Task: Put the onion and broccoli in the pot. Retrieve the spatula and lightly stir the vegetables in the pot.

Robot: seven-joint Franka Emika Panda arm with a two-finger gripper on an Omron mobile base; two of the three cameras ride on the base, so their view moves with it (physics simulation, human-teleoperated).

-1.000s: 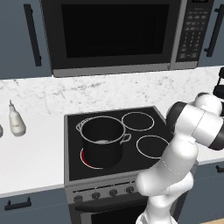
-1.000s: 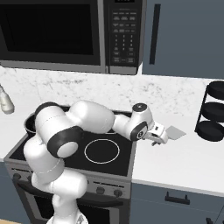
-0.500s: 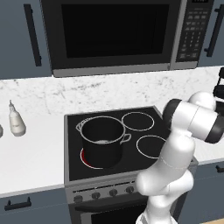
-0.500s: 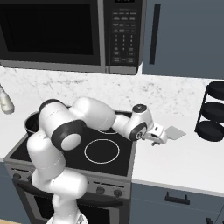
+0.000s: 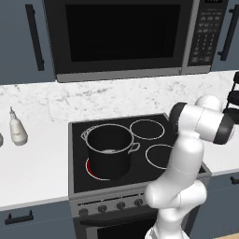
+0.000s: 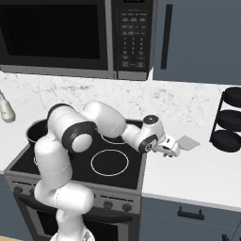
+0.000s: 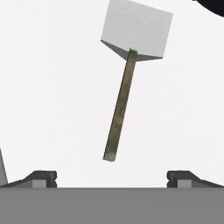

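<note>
The spatula point(image 7: 131, 57) lies flat on the white counter, its pale blade point(image 7: 136, 28) far from me and its thin dark handle point(image 7: 119, 109) pointing back toward my gripper point(image 7: 111, 179). My gripper is open, its two fingertips point(image 7: 41, 178) spread wide on either side of the handle's end, with nothing between them. From the right base view the gripper point(image 6: 170, 150) hovers low over the counter just right of the stove, next to the spatula blade point(image 6: 188, 142). The black pot point(image 5: 109, 156) stands on the front left burner. The onion and broccoli are hidden.
A black tiered rack point(image 6: 228, 120) stands on the counter at the far right, close beyond the spatula. A pale bottle point(image 5: 17, 130) stands left of the stove point(image 5: 154, 137). The microwave point(image 5: 121, 37) hangs above the stove.
The elbow has swung a little to the left, and the hand has sunk slightly toward the counter by the spatula. The jaws stayed open.
</note>
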